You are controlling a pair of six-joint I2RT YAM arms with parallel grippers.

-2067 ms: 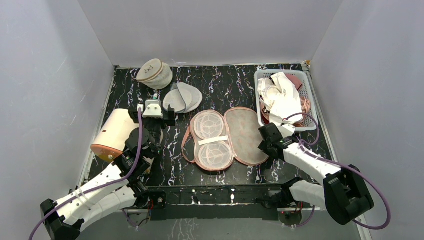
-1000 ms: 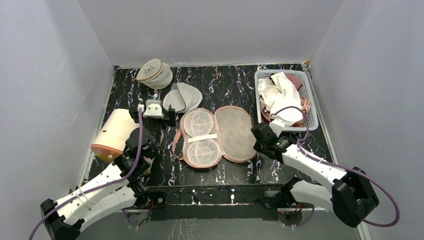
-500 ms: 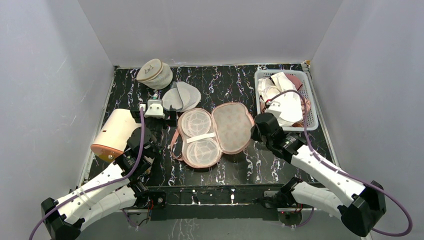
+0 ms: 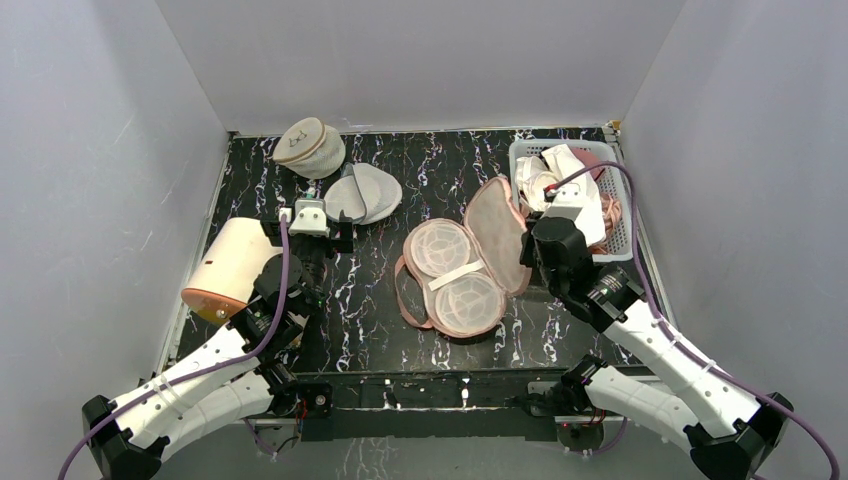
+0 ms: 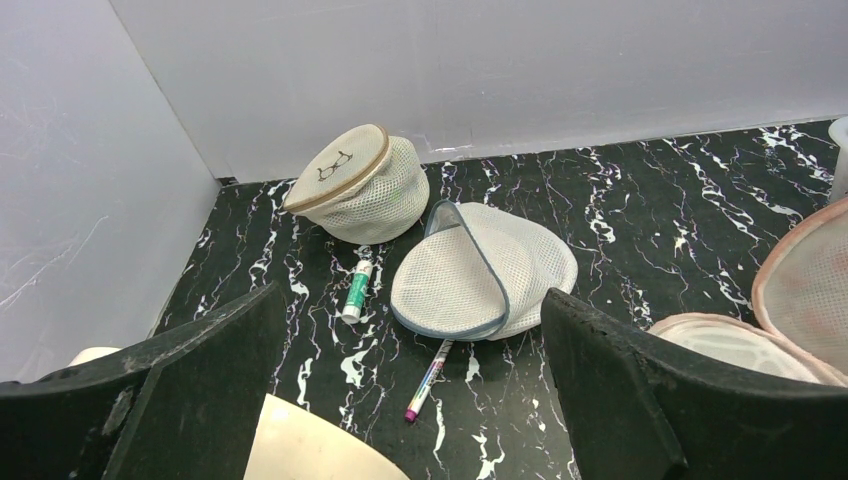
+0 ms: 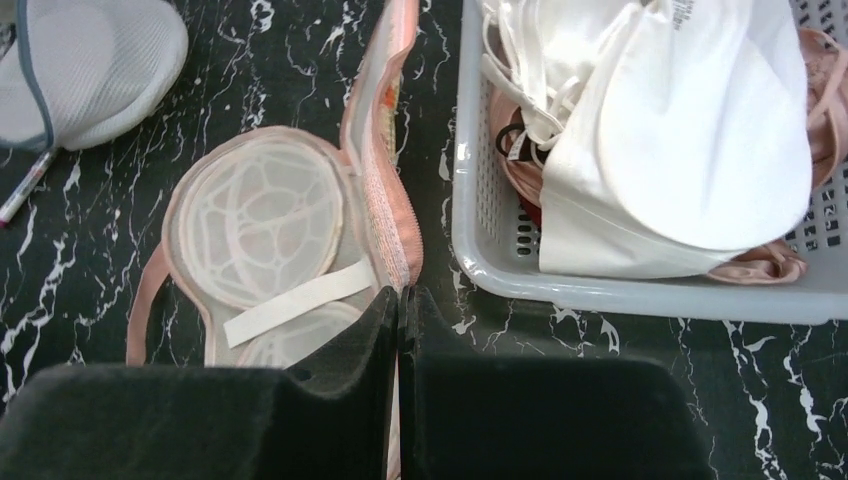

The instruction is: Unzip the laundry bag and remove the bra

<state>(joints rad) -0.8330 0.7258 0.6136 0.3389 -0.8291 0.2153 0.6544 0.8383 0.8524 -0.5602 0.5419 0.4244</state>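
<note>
Black marbled counter (image 4: 430, 170) carried the laundry bag (image 4: 455, 275), lying unzipped. Your right gripper (image 6: 400, 310) was clamped tight on its pink zipper edge, with one half tilted up. You had the bra (image 6: 690, 130) in the basket (image 6: 470, 200) just beyond that gripper. Your left gripper (image 5: 408, 300) gaped wide.

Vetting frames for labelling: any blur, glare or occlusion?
Top external: sharp, evenly lit, laundry bag clear. Left wrist: background sharp; dark left tool fills both lower corners. Right wrist: right tool blocks the bottom edge; the white bra in the basket looks slightly washed out.
</note>
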